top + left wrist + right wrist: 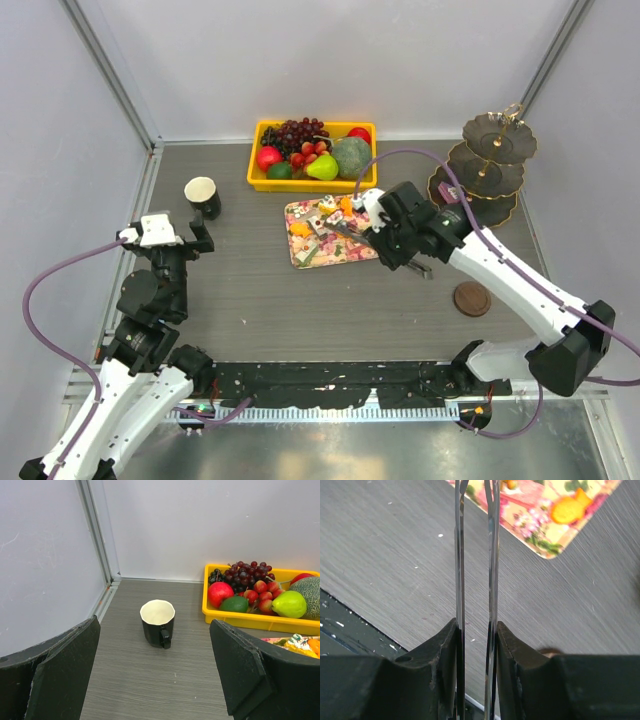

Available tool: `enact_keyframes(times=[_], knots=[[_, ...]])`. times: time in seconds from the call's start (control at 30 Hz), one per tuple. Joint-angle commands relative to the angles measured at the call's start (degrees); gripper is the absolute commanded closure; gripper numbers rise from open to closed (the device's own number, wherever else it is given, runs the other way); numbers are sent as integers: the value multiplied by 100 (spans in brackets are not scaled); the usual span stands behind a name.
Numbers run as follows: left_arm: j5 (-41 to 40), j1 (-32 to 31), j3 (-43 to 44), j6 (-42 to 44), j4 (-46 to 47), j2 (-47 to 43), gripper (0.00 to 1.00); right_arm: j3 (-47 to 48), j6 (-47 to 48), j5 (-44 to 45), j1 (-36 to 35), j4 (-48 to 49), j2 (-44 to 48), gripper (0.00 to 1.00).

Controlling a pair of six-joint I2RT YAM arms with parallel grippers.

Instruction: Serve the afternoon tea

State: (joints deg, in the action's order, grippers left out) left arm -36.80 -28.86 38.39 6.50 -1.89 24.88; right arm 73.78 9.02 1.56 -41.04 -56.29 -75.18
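Nearest, a brown coaster [472, 298] lies on bare tabletop, right of centre. The right gripper [476, 645] is clamped on thin metal tongs [492, 555], whose blades reach over the floral tray [310, 256], where orange pastries [300, 228] and cake pieces [328, 208] lie. The left gripper [155, 675], jaws wide apart, faces the black cup [158, 623] across open table. Beyond, the yellow fruit bin [262, 180] sits by the back wall, and the three-tier stand [487, 170] stands in the far right corner.
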Motion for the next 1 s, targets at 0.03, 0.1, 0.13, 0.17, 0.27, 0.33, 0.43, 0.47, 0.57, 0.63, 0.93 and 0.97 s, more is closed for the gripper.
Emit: enact_keyframes(times=[0.03, 0.1, 0.13, 0.17, 0.27, 0.33, 0.43, 0.47, 0.57, 0.63, 0.93, 0.97], knots=[[41, 21, -7, 35, 347, -54, 1, 163, -646, 309, 815, -294, 310, 85], [41, 21, -7, 27, 339, -63, 1, 137, -760, 449, 1123, -452, 311, 84], [32, 21, -7, 35, 347, -80, 1, 137, -796, 668, 1307, -479, 285, 84], [32, 21, -16, 35, 347, -72, 1, 128, -831, 783, 1370, -540, 267, 84], [15, 21, -16, 35, 365, -89, 1, 58, -884, 1152, 1843, -549, 197, 84], [15, 21, -25, 35, 365, -98, 1, 32, -1042, 1241, 2185, -558, 170, 84], [-12, 21, -51, 44, 409, -133, 1, -21, -1156, 1513, 2565, -436, 91, 84], [-12, 21, -51, 35, 417, -150, 1, -21, -1165, 1522, 2722, -418, 30, 84], [-21, 30, -60, 53, 453, -203, 1, -91, -1226, 1653, 2969, -199, -93, 84], [-38, 12, -86, 70, 488, -247, 1, -135, -1253, 1681, 3171, -67, -199, 84], [-135, -40, -183, 193, 646, -423, 1, -206, -1324, 1997, 3620, 258, -840, 85], [-144, -49, -192, 211, 663, -432, 1, -215, -1323, 2006, 3672, 285, -919, 85]])
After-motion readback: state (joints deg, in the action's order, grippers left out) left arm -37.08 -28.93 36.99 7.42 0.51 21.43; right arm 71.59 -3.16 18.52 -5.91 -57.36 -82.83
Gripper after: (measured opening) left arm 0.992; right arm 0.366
